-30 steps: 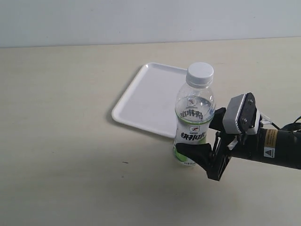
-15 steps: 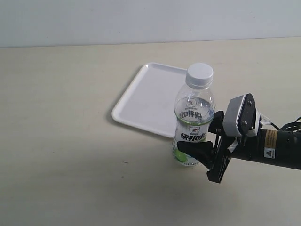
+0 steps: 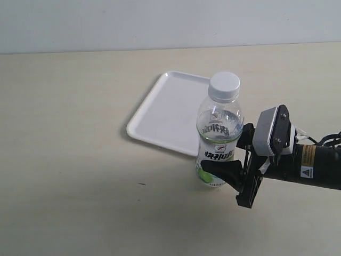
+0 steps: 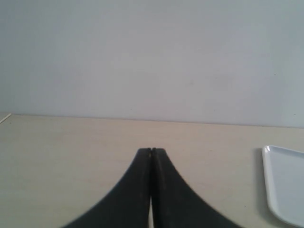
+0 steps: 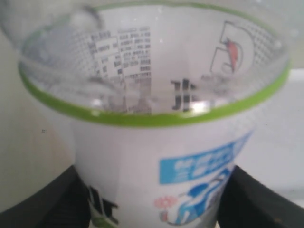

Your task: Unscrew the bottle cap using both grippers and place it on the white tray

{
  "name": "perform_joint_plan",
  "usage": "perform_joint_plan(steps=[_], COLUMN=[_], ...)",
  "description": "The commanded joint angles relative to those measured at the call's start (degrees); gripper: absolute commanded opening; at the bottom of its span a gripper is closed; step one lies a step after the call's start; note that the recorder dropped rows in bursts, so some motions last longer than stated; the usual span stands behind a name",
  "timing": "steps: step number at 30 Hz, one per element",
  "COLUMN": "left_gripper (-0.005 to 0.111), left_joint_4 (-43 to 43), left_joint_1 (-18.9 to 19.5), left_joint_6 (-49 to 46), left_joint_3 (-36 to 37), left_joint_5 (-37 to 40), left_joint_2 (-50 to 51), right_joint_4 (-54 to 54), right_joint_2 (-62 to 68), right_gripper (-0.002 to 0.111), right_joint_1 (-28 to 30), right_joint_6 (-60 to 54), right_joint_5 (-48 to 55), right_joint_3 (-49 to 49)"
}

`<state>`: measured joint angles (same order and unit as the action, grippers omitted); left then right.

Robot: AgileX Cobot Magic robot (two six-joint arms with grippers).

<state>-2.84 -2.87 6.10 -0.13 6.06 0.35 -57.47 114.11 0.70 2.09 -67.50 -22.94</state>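
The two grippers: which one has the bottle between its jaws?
The right gripper, the one with the grey plate: its black fingers press both sides of the bottle's lower half. The left gripper is shut on nothing.

Top and base of the bottle (image 5: 156, 152) fall outside the right wrist view. The left wrist view crops the white tray (image 4: 285, 183).

On bottle (image 3: 219, 140): black Chinese characters, too blurred to read. Yellow label (image 3: 306, 155) on arm (image 3: 326, 172): illegible; warning triangle (image 3: 305, 172) beneath.
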Motion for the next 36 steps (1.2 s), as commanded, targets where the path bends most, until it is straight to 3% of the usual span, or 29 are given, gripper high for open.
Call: perform_joint_plan(steps=[1,15,18,28,32,36], left_gripper=[0.000,0.000,0.000,0.000,0.000,0.000], left_joint_4=[0.5,-2.5,-1.9,-2.3,-2.5,-2.6], left_joint_1=[0.1,0.1,0.1,0.1,0.1,0.1], left_joint_6=[0.1,-3.1,5.7,16.5,17.1,24.1], left_joint_3=[0.1,0.1,0.1,0.1,0.1,0.1], left_joint_5=[-0.1,-1.4,-4.6,-21.1,-23.3,-21.1], left_joint_2=[-0.4,-0.4,-0.4,-0.4,-0.4,-0.4], right_joint_4=[-0.5,-1.6,-1.5,0.3,1.8,1.3], right_joint_2=[-0.8,-3.0,-3.0,-3.0,-3.0,-3.0], right_gripper=[0.000,0.000,0.000,0.000,0.000,0.000], right_joint_1=[-0.1,-0.1,-0.1,-0.1,-0.1,-0.1], right_joint_6=[0.1,3.1,3.1,3.1,3.1,3.1], right_joint_5=[-2.5,-2.5,-2.5,-2.5,-2.5,-2.5], right_joint_3=[-0.3,-0.3,-0.3,-0.3,-0.3,-0.3])
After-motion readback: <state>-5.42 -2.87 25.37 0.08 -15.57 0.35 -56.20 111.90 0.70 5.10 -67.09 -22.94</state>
